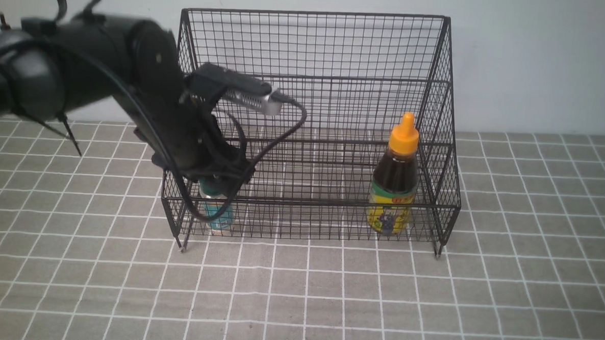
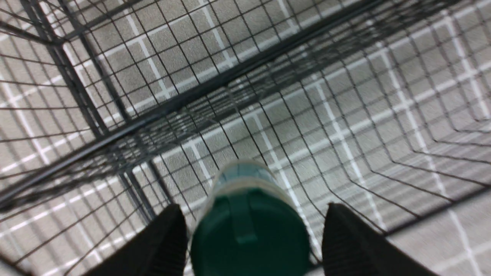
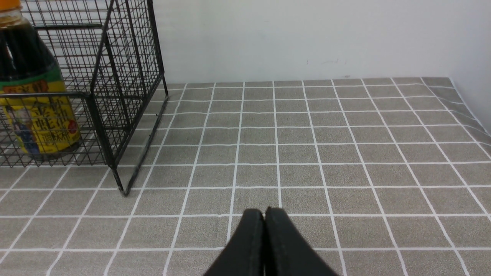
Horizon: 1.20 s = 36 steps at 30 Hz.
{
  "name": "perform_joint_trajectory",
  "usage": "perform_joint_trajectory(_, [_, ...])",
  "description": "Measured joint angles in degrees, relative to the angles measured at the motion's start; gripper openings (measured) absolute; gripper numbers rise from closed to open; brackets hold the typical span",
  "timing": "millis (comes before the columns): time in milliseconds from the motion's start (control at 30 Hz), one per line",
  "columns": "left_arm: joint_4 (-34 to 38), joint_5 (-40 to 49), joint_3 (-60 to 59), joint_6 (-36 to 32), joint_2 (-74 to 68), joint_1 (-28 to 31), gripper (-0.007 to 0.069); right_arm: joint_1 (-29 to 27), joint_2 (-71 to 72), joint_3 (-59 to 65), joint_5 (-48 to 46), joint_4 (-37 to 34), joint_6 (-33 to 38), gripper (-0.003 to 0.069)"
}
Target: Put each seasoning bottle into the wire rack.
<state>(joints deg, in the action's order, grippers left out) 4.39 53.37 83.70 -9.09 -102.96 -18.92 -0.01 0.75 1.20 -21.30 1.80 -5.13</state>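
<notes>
**Between spread claw fingers: shaker jar in the rack**

Inside the wire rack [image 1: 314,129], at its left front corner, the shaker jar [image 2: 249,230] is seen upright between the left claw [image 2: 253,245] fingers, released, gaps on both sides. The sauce bottle [image 1: 395,179] is stood at the rack's right end. The right claw [image 3: 264,237] is clenched empty above the surface [image 3: 345,153].

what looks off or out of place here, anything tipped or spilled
Nothing stands out. The dark-sauce bottle stands upright at the right end of the wire rack; the shaker jar stands upright at its left end, between the open left gripper fingers. No spills or damage show.
</notes>
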Motion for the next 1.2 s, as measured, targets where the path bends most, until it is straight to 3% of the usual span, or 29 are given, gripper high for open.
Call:
perform_joint_trajectory(100, [-0.9,4.4,3.3,0.5,1.7,0.0,0.0347,0.0,0.0,0.0,0.0,0.0,0.0,-0.001])
perform_joint_trajectory(233, [-3.1,8.4,5.9,2.5,7.8,0.0,0.0136,0.0,0.0,0.0,0.0,0.0,0.0,-0.001])
perform_joint_trajectory(367, [-6.0,12.2,6.1,5.6,16.2,0.0,0.0008,0.0,0.0,0.0,0.0,0.0,0.0,-0.001])
perform_joint_trajectory(533, [-6.7,12.0,1.7,8.5,27.2,0.0,-0.0007,0.0,0.0,0.0,0.0,0.0,0.0,-0.001])
perform_joint_trajectory(767, [-6.7,1.6,-16.9,11.8,48.1,0.0,-0.0007,0.0,0.0,0.0,0.0,0.0,0.0,-0.001])
perform_joint_trajectory(967, [-6.7,3.3,-27.5,12.2,58.3,0.0,-0.0007,0.0,0.0,0.0,0.0,0.0,0.0,-0.001])
perform_joint_trajectory(1200, [-6.7,7.7,-29.9,12.6,64.3,0.0,-0.0007,0.0,0.0,0.0,0.0,0.0,0.0,-0.001])
